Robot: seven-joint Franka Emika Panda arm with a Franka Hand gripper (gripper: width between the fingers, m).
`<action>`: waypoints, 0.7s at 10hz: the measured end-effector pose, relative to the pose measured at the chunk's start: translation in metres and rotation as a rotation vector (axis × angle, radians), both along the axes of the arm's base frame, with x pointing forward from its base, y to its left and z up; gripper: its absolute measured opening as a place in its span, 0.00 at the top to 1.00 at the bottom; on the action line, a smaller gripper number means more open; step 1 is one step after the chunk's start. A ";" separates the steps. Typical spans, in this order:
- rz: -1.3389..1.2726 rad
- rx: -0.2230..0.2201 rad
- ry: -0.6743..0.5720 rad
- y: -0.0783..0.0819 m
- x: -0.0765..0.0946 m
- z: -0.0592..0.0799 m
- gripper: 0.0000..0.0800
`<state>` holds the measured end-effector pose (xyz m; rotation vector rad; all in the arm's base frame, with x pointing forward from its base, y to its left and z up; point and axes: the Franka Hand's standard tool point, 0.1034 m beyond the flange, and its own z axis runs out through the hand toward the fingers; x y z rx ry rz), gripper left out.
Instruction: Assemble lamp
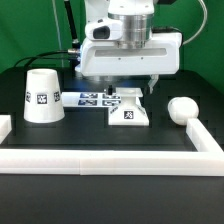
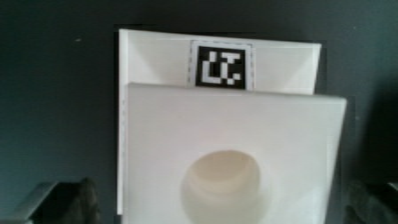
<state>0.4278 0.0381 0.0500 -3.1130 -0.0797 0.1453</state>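
White plastic base point(image 1: 131, 113) lies flat mid-table point(image 1: 90, 135). The wrist view shows its tag point(image 2: 222, 67) and round socket point(image 2: 228, 182). The gripper point(image 1: 130, 89) hangs close above it with its jaws spread wide, a dark finger point(image 2: 64, 203) on either side of the base. It grips nothing, and I cannot tell whether the fingers touch the base. From the base, the shade point(image 1: 41, 95) stands upright at 9 o'clock. The bulb point(image 1: 182, 108) lies at 3 o'clock and the marker board point(image 1: 92, 98) at 10 o'clock. A white rail point(image 1: 100, 158) runs past at 6 o'clock.

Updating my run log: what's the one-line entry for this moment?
gripper open above base | shade standing apart | bulb lying apart | nothing joined
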 end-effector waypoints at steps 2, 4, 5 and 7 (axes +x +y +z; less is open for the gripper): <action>-0.009 0.001 0.012 -0.001 -0.003 -0.005 0.12; -0.025 0.004 0.022 0.000 -0.006 -0.009 0.16; -0.022 0.004 0.022 0.000 -0.006 -0.009 0.33; -0.022 0.004 0.022 0.000 -0.006 -0.009 0.33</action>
